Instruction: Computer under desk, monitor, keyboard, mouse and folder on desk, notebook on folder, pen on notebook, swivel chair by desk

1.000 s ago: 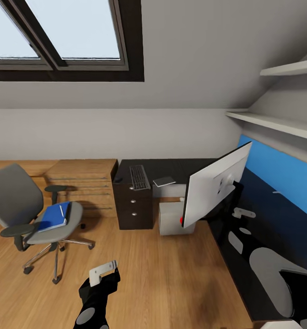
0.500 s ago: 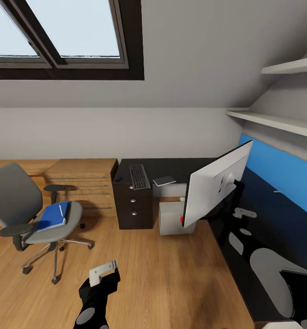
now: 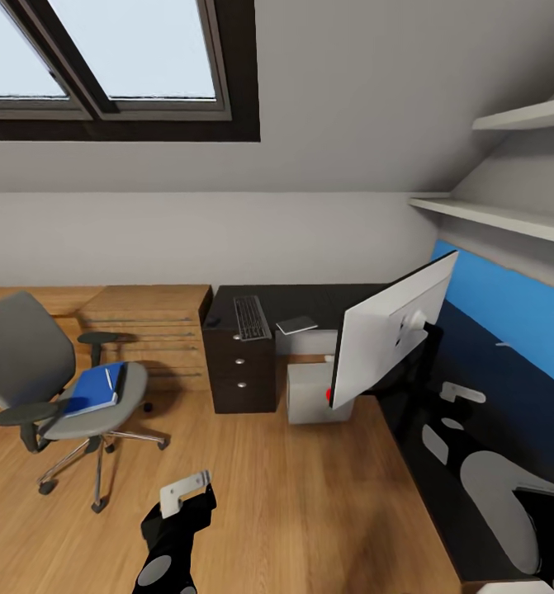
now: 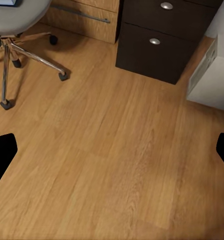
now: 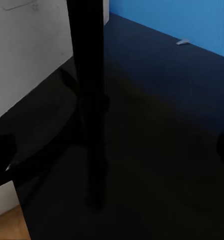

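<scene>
Your left hand (image 4: 112,150) hangs spread wide over bare floor (image 3: 310,495). Your right hand's (image 5: 112,150) spread is hard to judge against the dark table (image 3: 442,487). The monitor's stand shows behind it. The folder (image 3: 95,390) lies on the swivel chair (image 3: 58,388). Your right arm has edged to the right since a second ago.

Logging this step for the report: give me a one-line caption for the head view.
Attic bedroom: blue folder on swivel chair, keyboard on black desk, monitor at right.
</scene>
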